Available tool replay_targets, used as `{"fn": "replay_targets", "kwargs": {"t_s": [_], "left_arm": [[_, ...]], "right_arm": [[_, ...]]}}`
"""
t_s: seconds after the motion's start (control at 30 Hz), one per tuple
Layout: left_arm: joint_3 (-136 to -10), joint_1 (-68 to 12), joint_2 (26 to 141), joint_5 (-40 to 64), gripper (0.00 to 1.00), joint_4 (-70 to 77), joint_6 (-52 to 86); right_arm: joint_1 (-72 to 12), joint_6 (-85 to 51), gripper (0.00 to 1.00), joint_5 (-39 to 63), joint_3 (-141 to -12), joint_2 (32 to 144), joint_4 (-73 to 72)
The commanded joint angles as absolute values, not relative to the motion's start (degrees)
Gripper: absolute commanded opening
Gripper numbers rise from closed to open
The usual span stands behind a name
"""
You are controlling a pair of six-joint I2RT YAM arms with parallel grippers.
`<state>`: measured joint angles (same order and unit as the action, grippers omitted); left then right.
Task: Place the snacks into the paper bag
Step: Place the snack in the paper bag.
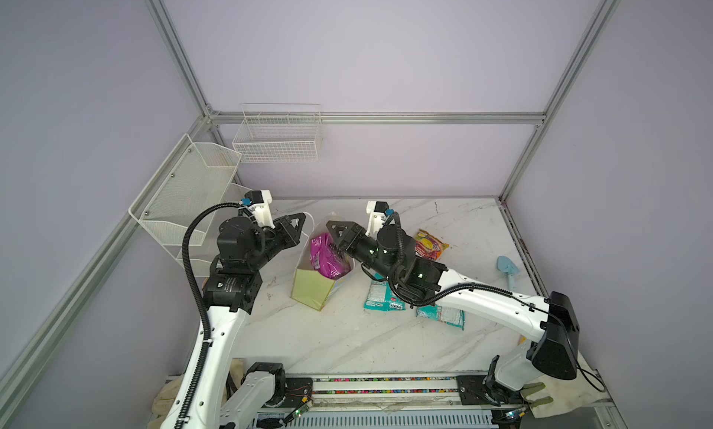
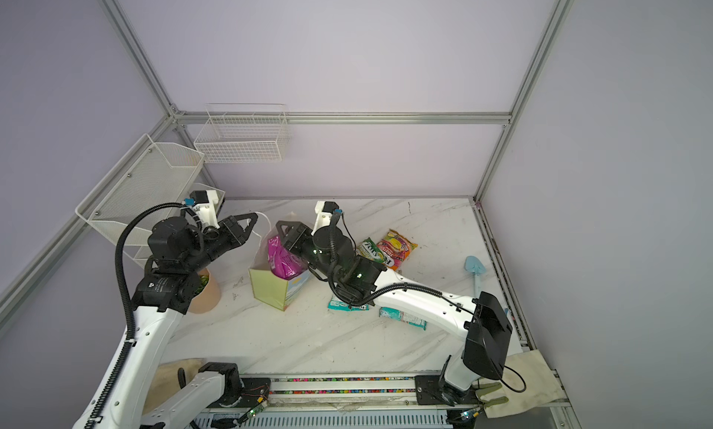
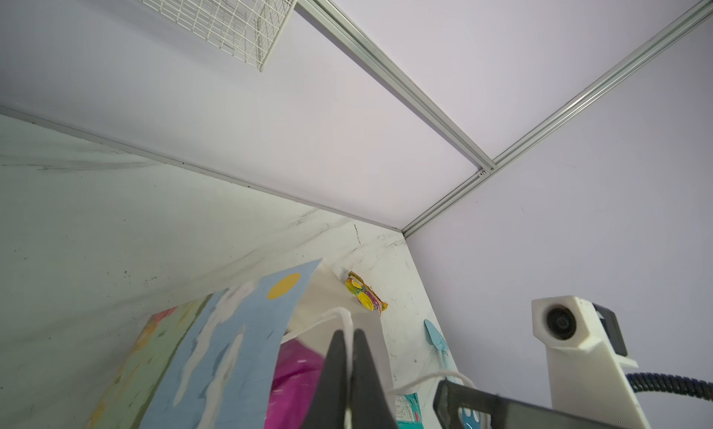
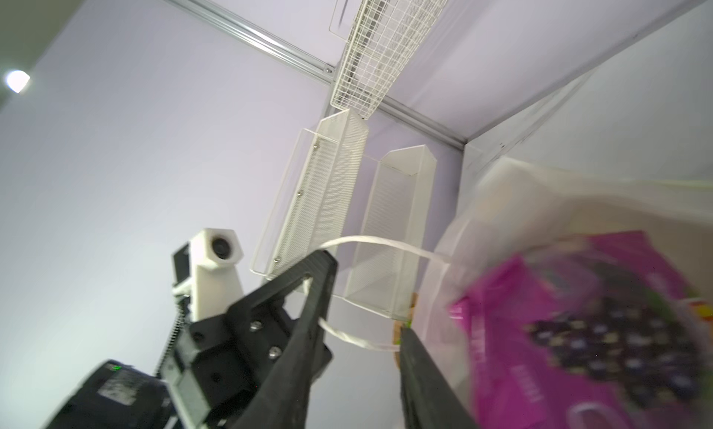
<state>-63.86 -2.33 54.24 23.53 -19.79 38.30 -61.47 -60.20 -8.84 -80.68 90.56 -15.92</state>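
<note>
Left gripper (image 1: 301, 218) pinches cord handle (image 3: 339, 313) of bag (image 1: 310, 288) standing on table (image 1: 347, 338), right gripper (image 1: 330, 237) at its mouth with jaws parted, magenta packet (image 1: 328, 258) poking out of bag, four other packets (image 1: 380, 298) flat beside right arm (image 1: 482, 296).

You are working in a robot test cell in a lab, not a home. Plain lilac panels (image 1: 386, 53) set in aluminium framing (image 1: 386, 118) box in a marble-print tabletop (image 1: 328, 338). The left arm (image 1: 220, 342) and right arm (image 1: 494, 303) stand on a rail (image 1: 386, 384) at the near edge. White wire baskets (image 1: 277, 138) hang on the walls.
</note>
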Motion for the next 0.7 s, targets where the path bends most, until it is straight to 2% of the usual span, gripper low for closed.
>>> {"fn": "replay_targets", "kwargs": {"t_s": [0.0, 0.33, 0.5, 0.6, 0.67], "left_arm": [[-61.79, -1.41, 53.09, 23.49, 0.00, -18.26, 37.19], [-61.55, -0.18, 53.53, 23.95, 0.00, -18.19, 37.08], [-62.13, 0.33, 53.62, 24.53, 0.00, -18.21, 37.06], [-62.65, 0.61, 53.75, 24.78, 0.00, -18.53, 36.80], [-62.99, 0.87, 53.87, 24.87, 0.00, -18.68, 36.62]], "right_arm": [[-61.79, -59.05, 0.53, -8.97, -84.32, 89.55, -17.57], [-62.01, -55.00, 0.54, -8.85, -87.58, 89.31, -12.54], [-61.99, -52.08, 0.55, -13.20, -87.78, 87.08, -5.79], [-61.97, -50.61, 0.57, -16.67, -88.34, 85.47, 0.11], [-61.97, -49.49, 0.62, -17.32, -89.19, 84.99, 3.77]]}}
